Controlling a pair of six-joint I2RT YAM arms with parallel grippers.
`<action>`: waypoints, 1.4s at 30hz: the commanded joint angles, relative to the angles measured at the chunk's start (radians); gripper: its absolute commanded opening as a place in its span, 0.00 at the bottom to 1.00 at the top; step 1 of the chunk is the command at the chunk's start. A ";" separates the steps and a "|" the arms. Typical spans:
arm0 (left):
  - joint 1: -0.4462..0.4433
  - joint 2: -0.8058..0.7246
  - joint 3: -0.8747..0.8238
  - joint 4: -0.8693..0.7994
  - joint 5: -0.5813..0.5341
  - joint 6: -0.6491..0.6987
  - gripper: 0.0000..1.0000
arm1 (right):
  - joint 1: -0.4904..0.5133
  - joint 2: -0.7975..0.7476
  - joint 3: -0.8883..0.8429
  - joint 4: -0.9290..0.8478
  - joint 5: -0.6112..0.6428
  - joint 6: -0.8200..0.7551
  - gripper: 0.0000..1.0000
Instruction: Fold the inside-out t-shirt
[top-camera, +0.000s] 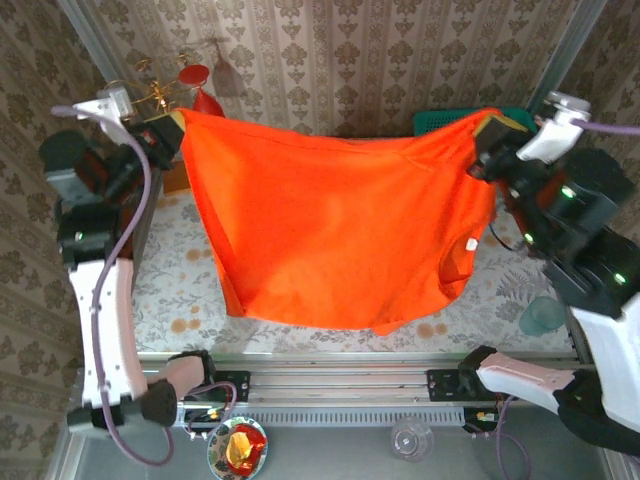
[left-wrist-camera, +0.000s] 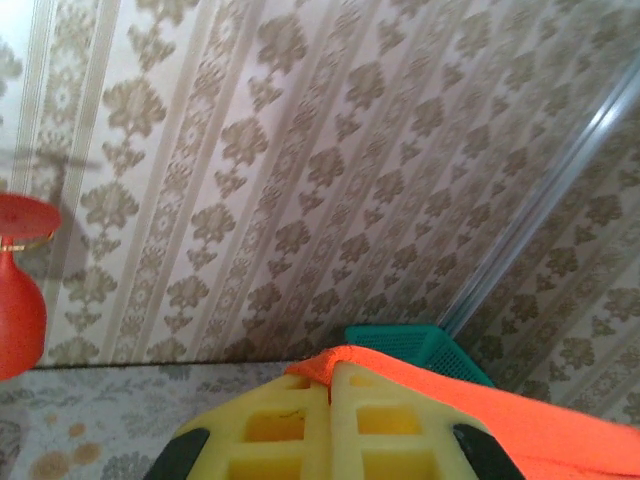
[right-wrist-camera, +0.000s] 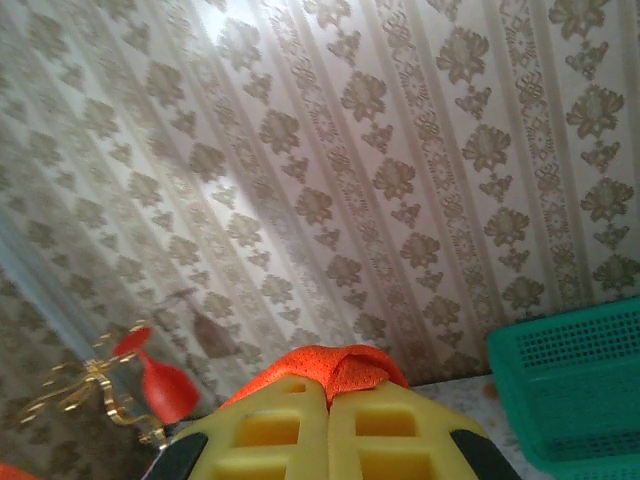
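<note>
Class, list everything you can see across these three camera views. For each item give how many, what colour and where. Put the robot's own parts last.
t-shirt: one, orange-red, hanging spread out above the table, held at its two upper corners
ornament: one, red with a gold stand, back left of the table
basket: one, green, back right of the table
cup: one, teal, right side of the table
glass: one, clear, near edge, right of centre
dish: one, red and yellow inside, near edge, left of centre
table: one, pale floral cover, under the t-shirt
left gripper: one, yellow, shut on the t-shirt's upper left corner
right gripper: one, yellow, shut on the t-shirt's upper right corner
</note>
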 joint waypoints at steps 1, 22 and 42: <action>-0.011 0.091 0.015 0.134 0.002 -0.026 0.00 | -0.091 0.100 0.000 0.138 -0.071 0.055 0.00; -0.022 0.762 0.864 0.053 0.104 -0.147 0.00 | -0.415 0.926 1.098 -0.009 -0.570 0.326 0.00; -0.059 0.046 -0.836 -0.032 -0.250 0.019 0.00 | -0.320 0.284 -0.913 0.328 -0.739 0.460 0.00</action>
